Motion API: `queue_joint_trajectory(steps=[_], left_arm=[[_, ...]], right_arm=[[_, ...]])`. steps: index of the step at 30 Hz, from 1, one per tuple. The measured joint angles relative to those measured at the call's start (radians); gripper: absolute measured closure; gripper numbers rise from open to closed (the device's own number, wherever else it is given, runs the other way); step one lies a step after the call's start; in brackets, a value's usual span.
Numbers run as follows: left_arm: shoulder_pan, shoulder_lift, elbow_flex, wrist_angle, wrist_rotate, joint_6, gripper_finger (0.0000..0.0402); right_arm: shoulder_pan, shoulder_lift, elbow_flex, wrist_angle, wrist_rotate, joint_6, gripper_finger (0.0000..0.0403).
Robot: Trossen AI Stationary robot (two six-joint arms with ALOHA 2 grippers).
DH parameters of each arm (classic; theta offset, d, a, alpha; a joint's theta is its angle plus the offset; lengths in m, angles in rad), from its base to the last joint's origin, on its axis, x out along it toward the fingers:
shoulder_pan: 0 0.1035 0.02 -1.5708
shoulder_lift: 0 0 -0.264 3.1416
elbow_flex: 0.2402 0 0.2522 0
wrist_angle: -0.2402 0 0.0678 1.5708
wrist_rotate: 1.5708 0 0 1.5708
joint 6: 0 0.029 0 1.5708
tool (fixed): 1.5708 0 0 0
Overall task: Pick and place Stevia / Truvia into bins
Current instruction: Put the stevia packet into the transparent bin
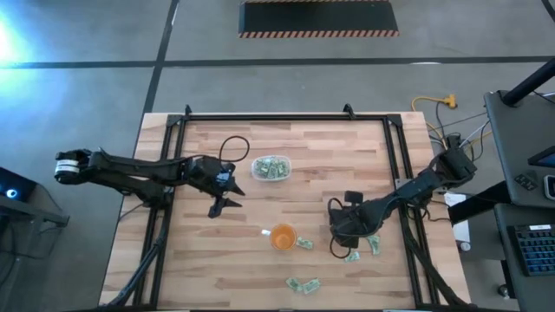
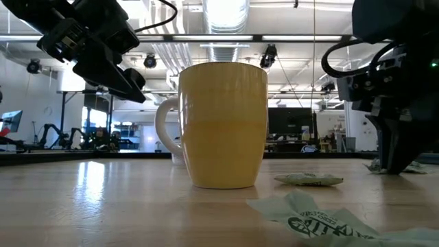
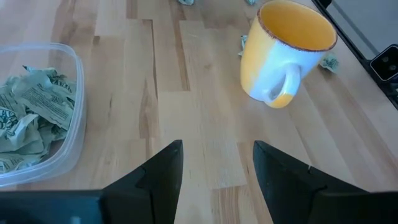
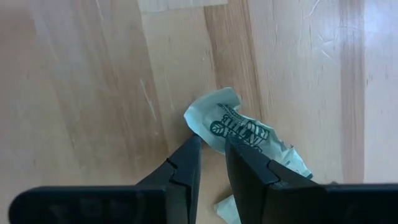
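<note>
The clear tub stands at the table's middle with several pale green sachets inside; it also shows in the left wrist view. My left gripper hangs open and empty above the table, between the tub and the orange cup. My right gripper is down at the table near the right front, slightly open around a crumpled sachet. More sachets lie flat on the wood beside it, by the cup and near the front edge. My right gripper has the sachet's near edge between its two parted fingertips, coming from above and pointing down. The sachet still lies on the table, spreading out beyond the fingers.
The orange cup stands upright between the two grippers, its handle toward the left gripper; it fills the middle of the low view. Black rails frame the table.
</note>
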Motion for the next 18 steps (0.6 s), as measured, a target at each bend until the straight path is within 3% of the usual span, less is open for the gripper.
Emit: queue_joint_trajectory(steps=[5, 10, 18], left_arm=[[0.0, 0.0, 0.0, -0.001, 0.0, 0.0, 0.0223], [0.0, 0.0, 0.0, -0.001, 0.0, 0.0, 0.0223], [0.0, 0.0, 0.0, -0.001, 0.0, 0.001, 0.0223]], right_arm=[[0.0, 0.0, -0.002, 0.007, 0.022, 0.004, 0.034], [0.0, 0.002, -0.002, 0.014, 0.024, 0.005, 0.0373], [-0.002, 0.005, -0.005, 0.023, 0.114, 0.008, 0.0394]])
